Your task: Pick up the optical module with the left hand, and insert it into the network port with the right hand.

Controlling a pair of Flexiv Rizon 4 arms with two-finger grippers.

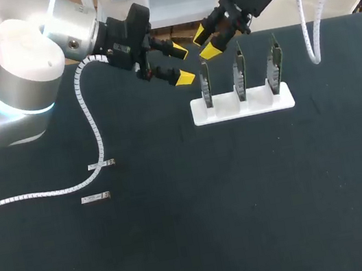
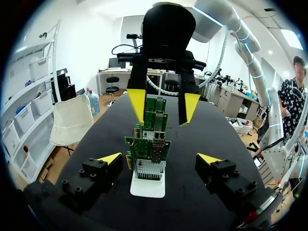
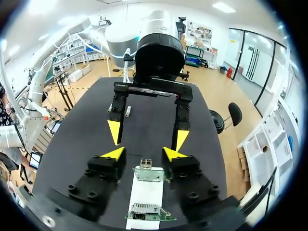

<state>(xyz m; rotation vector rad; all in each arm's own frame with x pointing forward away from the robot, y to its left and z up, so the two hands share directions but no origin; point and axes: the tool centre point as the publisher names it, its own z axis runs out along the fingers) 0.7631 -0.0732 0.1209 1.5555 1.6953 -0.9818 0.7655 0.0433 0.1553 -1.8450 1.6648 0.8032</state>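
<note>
Head view: left jaws wide open, empty, just beside the card stand (image 1: 242,106); right jaws open above it (empty too). A module (image 1: 101,165) and a second module (image 1: 96,197) lie on open table (image 1: 251,221), well apart from the stand. Left wrist: stand ahead of spread jaws. Right wrist: stand under spread jaws.

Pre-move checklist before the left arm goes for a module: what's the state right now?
1. Left tool open and empty: ok.
2. Right tool open and empty: ok.
3. Module by the cable and second module lie uncovered on the table: ok.
4. Left tool above a module: not ok, it is beside the card stand.
5. Arm cable clear of the modules: cannot tell, it runs right past one.
6. Three cards upright in the stand: ok.
</note>
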